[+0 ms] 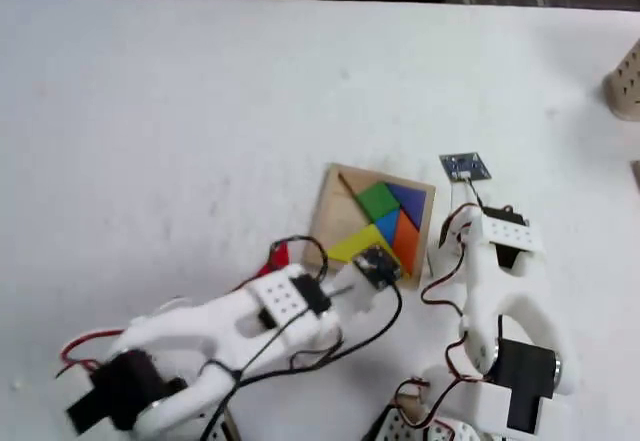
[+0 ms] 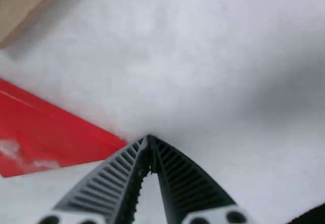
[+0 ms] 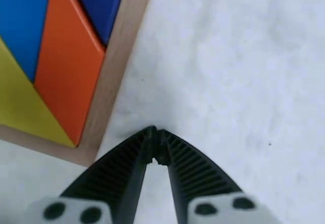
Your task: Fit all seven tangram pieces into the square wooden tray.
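Observation:
The square wooden tray [image 1: 335, 206] lies mid-table holding green [image 1: 378, 201], dark blue [image 1: 409, 201], light blue [image 1: 388, 227], orange [image 1: 405, 238] and yellow [image 1: 358, 245] pieces. A red piece [image 1: 279, 254] lies on the table just left of the tray, partly under the left arm. My left gripper [image 2: 149, 141] is shut on nothing, its tip down at the table beside the red piece [image 2: 45, 132], with the tray corner [image 2: 25, 5] farther off. My right gripper [image 3: 154, 132] is shut and empty, just outside the tray rim [image 3: 117, 76] by the orange piece [image 3: 68, 66].
A small blue board [image 1: 465, 167] on a cable sits right of the tray, above the right arm [image 1: 500, 291]. Red and black wires loop around both arms. A pale wooden object [image 1: 625, 86] stands at the right edge. White table stretches behind and left of the tray.

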You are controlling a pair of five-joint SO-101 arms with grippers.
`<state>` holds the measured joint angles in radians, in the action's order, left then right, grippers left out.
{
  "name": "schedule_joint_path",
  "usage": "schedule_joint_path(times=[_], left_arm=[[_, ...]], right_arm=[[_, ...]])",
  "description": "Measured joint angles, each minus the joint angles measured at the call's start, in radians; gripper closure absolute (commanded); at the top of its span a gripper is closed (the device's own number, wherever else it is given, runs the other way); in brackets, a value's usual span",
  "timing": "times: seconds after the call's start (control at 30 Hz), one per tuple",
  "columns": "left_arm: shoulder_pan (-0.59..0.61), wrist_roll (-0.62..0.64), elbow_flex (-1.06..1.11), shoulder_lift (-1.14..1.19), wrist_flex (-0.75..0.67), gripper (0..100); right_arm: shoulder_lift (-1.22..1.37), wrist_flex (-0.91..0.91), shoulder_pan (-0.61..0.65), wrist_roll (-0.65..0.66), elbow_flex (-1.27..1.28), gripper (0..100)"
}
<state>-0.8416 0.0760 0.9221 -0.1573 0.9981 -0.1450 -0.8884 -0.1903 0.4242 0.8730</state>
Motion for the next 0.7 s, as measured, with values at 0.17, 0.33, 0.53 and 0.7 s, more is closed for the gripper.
schedule_joint_path(times=[0.17,0.33,0.53,0.7], left_arm=[[0.135,-0.002,-0.061,0.037,0.003,98],[0.341,-0.002,-0.081,0.038,-0.026,98],[0.555,-0.003,-0.110,0.038,-0.121,98],[0.663,-0.003,-0.110,0.038,-0.229,98]], right_arm=[[0.000,0.000,0.000,0.000,0.000,98.1],[0.000,0.000,0.000,0.000,0.000,98.1],[0.000,0.000,0.000,0.000,0.000,98.1],[0.000,0.000,0.000,0.000,0.000,98.1]])
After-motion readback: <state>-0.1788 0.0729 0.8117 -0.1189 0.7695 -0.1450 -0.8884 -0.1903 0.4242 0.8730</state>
